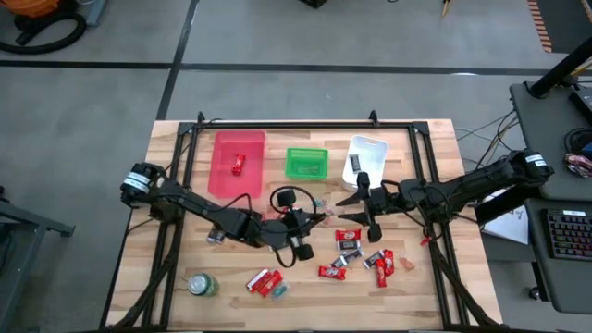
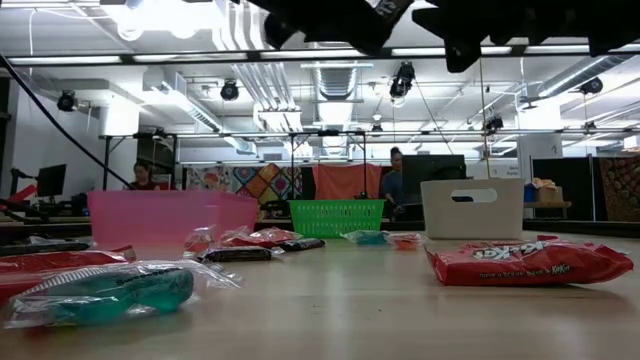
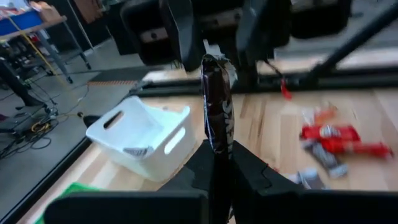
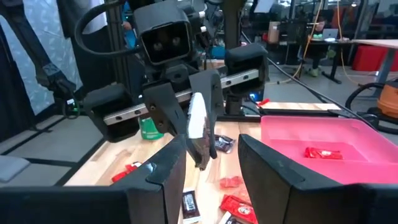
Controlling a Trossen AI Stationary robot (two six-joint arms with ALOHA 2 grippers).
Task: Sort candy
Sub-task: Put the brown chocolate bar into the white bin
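My left gripper (image 1: pixel 324 218) hangs over the middle of the table, shut on a dark brown-and-silver candy (image 3: pixel 214 99). That candy also shows in the right wrist view (image 4: pixel 198 119). My right gripper (image 1: pixel 350 205) faces it from the right and is open. Its fingers (image 4: pixel 163 177) stand on either side of the candy's free end without touching it. Loose red and dark candy (image 1: pixel 361 254) lies on the wood toward the near right, and more candy (image 1: pixel 265 282) lies toward the near edge. My left gripper pinches the candy's near end (image 3: pixel 216 142) between its two fingers. The fingers come nearly level from the table's left. The candy sticks out past the fingertips along their line, toward my right gripper, lifted clear of the table.
Along the far side stand a pink bin (image 1: pixel 222 171) with a red candy in it, a green basket (image 1: pixel 307 164) and a white bin (image 1: pixel 370 148) holding a dark candy. A round green can (image 1: pixel 202 284) stands near left. A black frame (image 1: pixel 277 123) edges the table.
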